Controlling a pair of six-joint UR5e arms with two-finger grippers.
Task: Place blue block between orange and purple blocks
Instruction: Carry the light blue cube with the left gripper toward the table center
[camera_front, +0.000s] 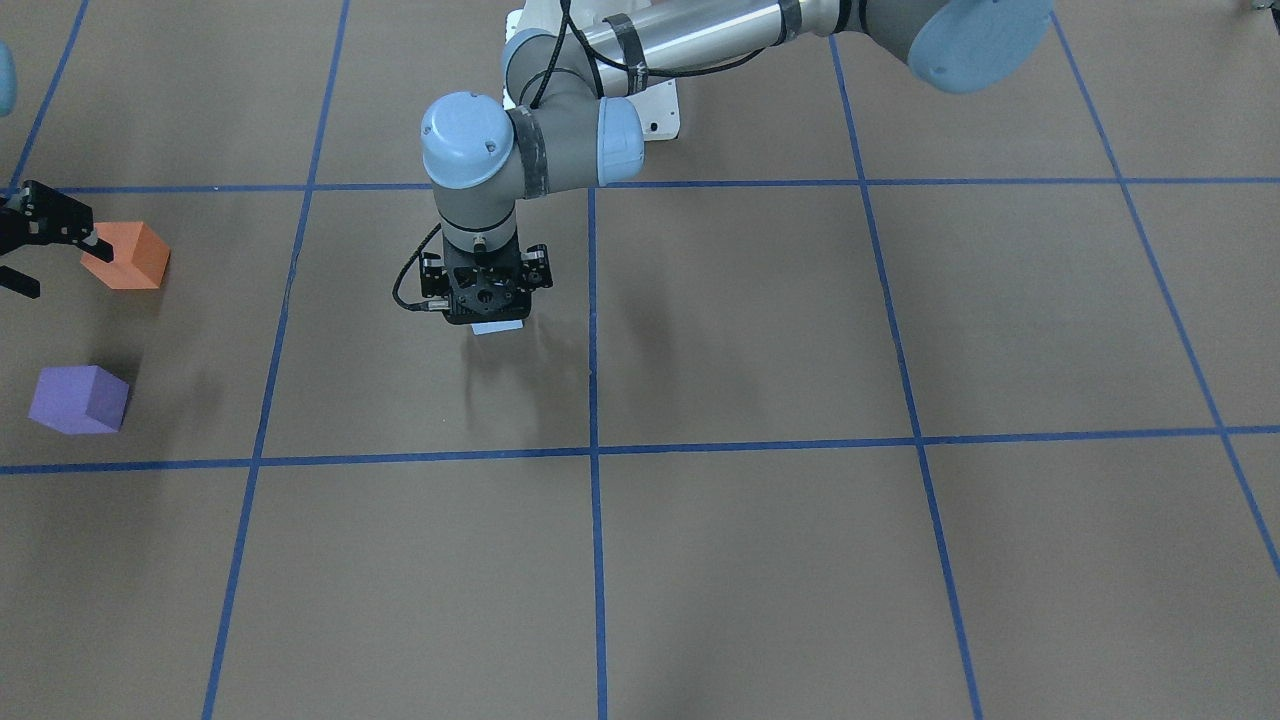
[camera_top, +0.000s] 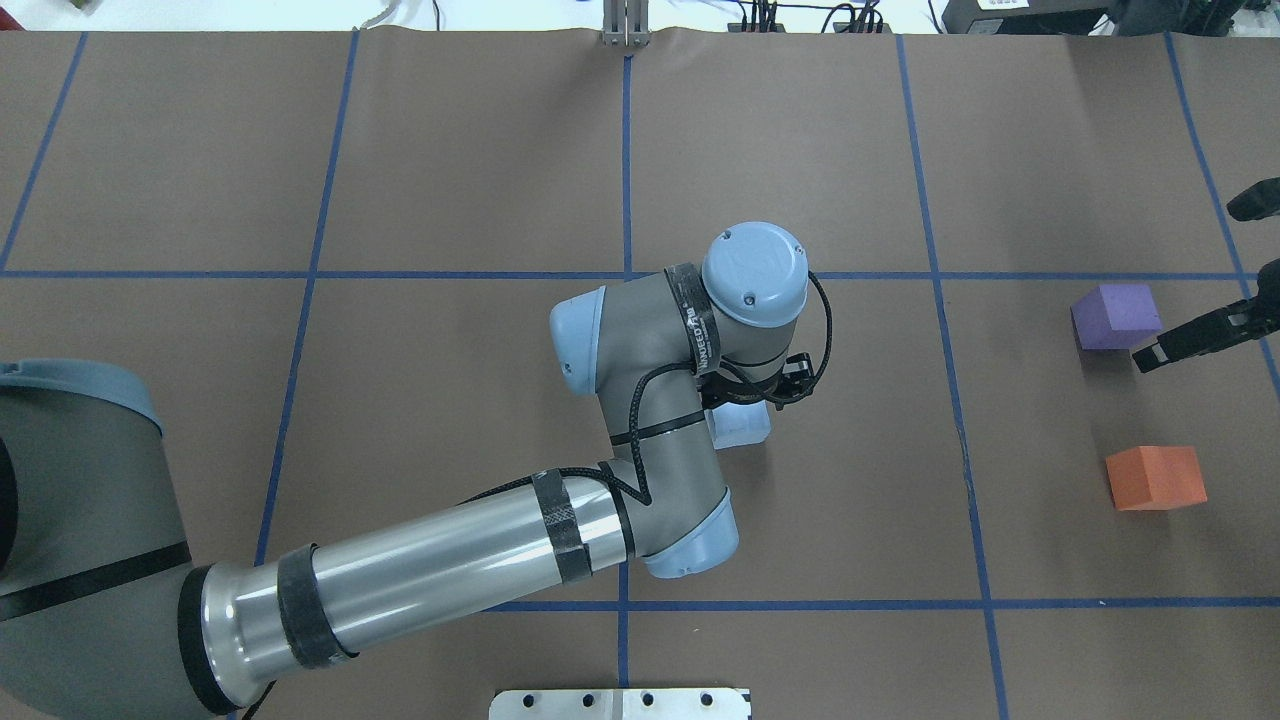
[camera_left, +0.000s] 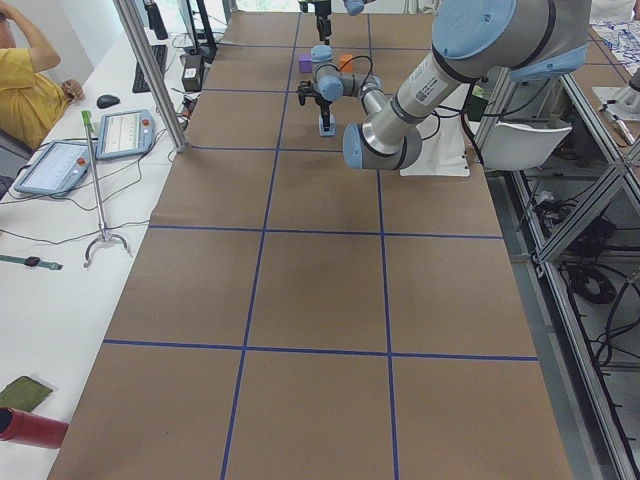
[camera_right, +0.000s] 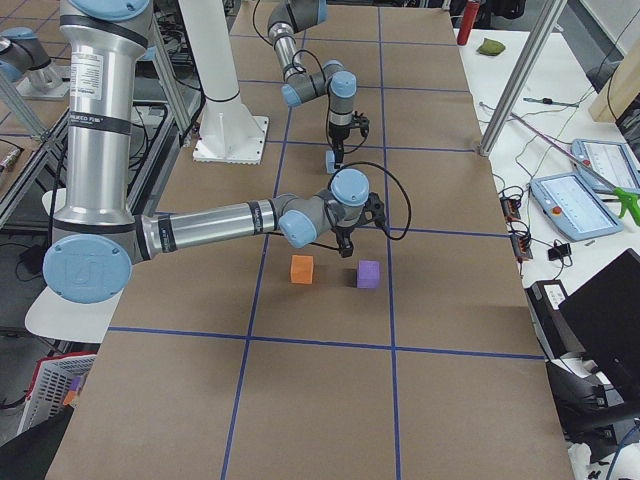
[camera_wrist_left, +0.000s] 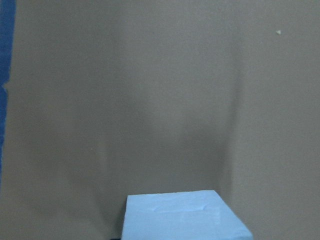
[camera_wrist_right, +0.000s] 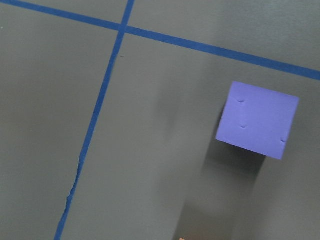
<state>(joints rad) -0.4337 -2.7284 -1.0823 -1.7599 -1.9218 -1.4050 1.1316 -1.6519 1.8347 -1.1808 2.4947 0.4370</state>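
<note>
Blue block (camera_front: 497, 327): near the middle of the table (camera_front: 760, 330), apparently resting on it. In the front view you see only a pale sliver of it past the tool.
Block's shape: close to a cube, so it has no long axis for you to line up with.
Block from the jaws: straight below the left gripper (camera_front: 487, 303), which points down at it. In the left wrist view the block's top sits at the bottom edge, a little right of centre.
Left jaws: the wrist and tool body hide them from above, and they are out of the wrist view. You cannot tell whether they are spread around the block or clamped on it.
Nearer arm: the left, directly over the block. The right gripper (camera_front: 60, 268) is well apart from it.
Right jaws: spread wide and holding nothing. They hang just beside the orange block (camera_front: 127, 256), with the purple block (camera_front: 80, 399) near.
Goal gap: bare table between orange and purple, well away toward the robot's right. The two stand apart, and the room looks ample for one more block.
Next move, as I judge it: move the left gripper away, leaving the block on the table as the right gripper comes over. Mind the right gripper, which sits close by the gap.
</note>
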